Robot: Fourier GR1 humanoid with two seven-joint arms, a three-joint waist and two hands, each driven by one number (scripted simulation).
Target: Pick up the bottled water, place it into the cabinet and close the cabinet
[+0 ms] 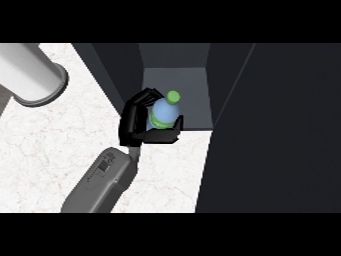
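Note:
The bottled water [164, 111] is pale blue with a green cap and a green label. My left hand [134, 122] is shut on it, fingers curled over its far side and thumb under its near side, hiding much of the body. The bottle is tilted, its cap pointing into the open cabinet [191, 82], at the front edge of the grey shelf floor. The cabinet's dark door [284, 135] stands open at the right. My grey left forearm [103, 180] comes in from the lower edge. My right hand does not show.
A large white cylinder [25, 72] stands on the marble counter [47, 150] at the upper left. The cabinet's dark left wall [117, 67] stands just beyond my hand. The open door fills the view's right side.

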